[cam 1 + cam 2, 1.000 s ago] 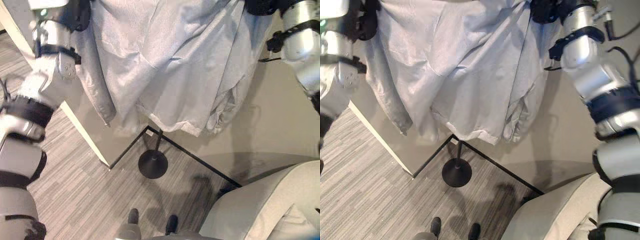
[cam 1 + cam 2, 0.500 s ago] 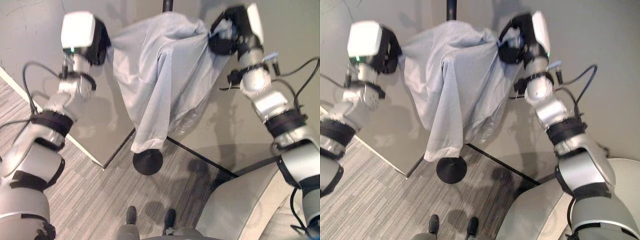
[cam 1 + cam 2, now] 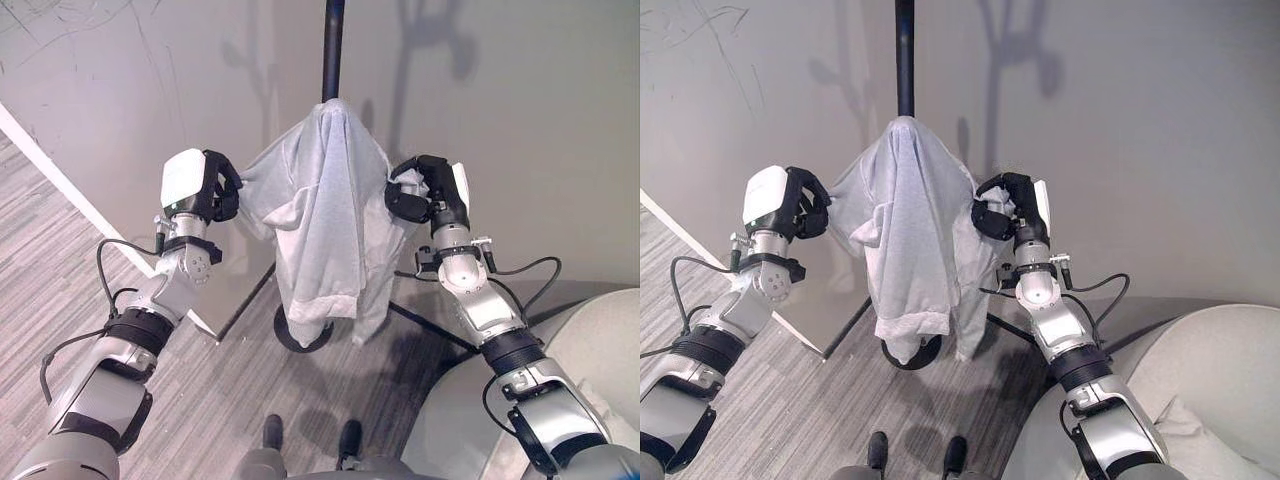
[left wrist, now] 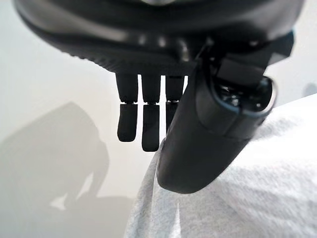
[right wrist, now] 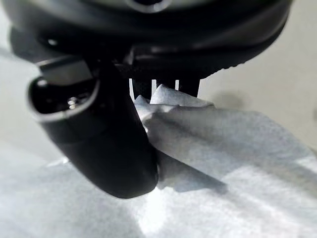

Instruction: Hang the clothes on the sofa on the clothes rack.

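Grey garment (image 3: 325, 215) draped over rack pole (image 3: 333, 45); left hand (image 3: 205, 186), right hand (image 3: 425, 192) fingers apparently pinching its edges.

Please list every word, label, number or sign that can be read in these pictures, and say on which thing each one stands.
No text can be read in any view.
The grey garment draped on the clothes rack is plain.
The left hand and right hand carry no legible marks.
The wall bears only faint scratches.

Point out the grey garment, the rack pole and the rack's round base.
grey garment (image 3: 325, 215): left eye view, middle of the draped cloth.
rack pole (image 3: 333, 45): left eye view, bare black shaft above the cloth.
rack base (image 3: 923, 355): right eye view, dark rim below the hem.
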